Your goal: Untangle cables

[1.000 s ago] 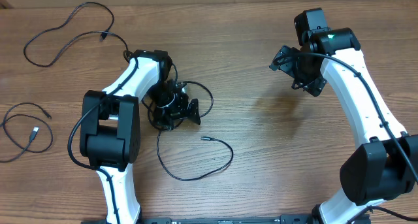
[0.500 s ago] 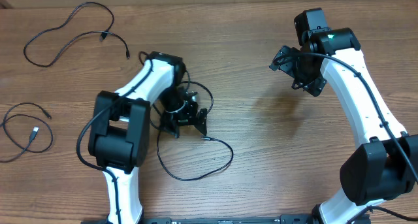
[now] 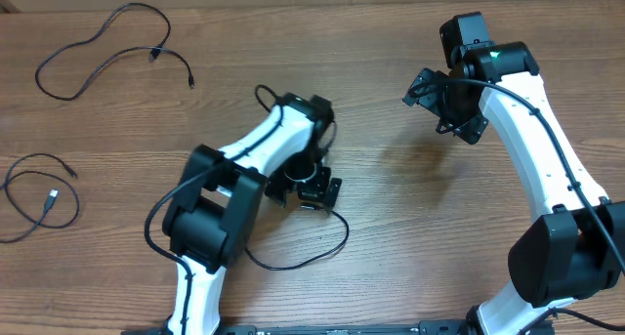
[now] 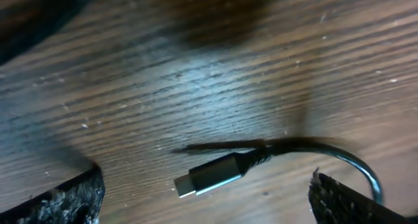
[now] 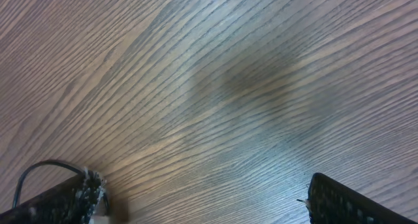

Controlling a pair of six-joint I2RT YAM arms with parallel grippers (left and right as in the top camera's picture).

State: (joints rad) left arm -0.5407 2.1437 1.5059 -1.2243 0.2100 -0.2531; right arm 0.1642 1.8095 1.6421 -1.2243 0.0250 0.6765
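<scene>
One black cable (image 3: 337, 239) lies in a loop on the wood at the middle front. My left gripper (image 3: 309, 192) hovers right over its plug end. In the left wrist view that silvery-tipped plug (image 4: 210, 175) lies flat between my wide-open fingers (image 4: 65, 199), touching neither, and my left gripper (image 4: 206, 208) holds nothing. A second cable (image 3: 98, 42) lies spread at the far left back, and a third cable (image 3: 39, 193) curls at the left edge. My right gripper (image 3: 441, 104) hangs open over bare wood at the right back. The right wrist view shows the gripper (image 5: 206, 208) empty.
The wooden table (image 3: 391, 228) fills the view. My left arm's white links stretch from the front base across the looped cable's left side. A thin black wire (image 5: 39, 168) shows beside my right gripper's left finger.
My left arm has swung right and a little toward the front, carrying its open gripper from the cable's tangled part to the plug end. The right arm has stayed still.
</scene>
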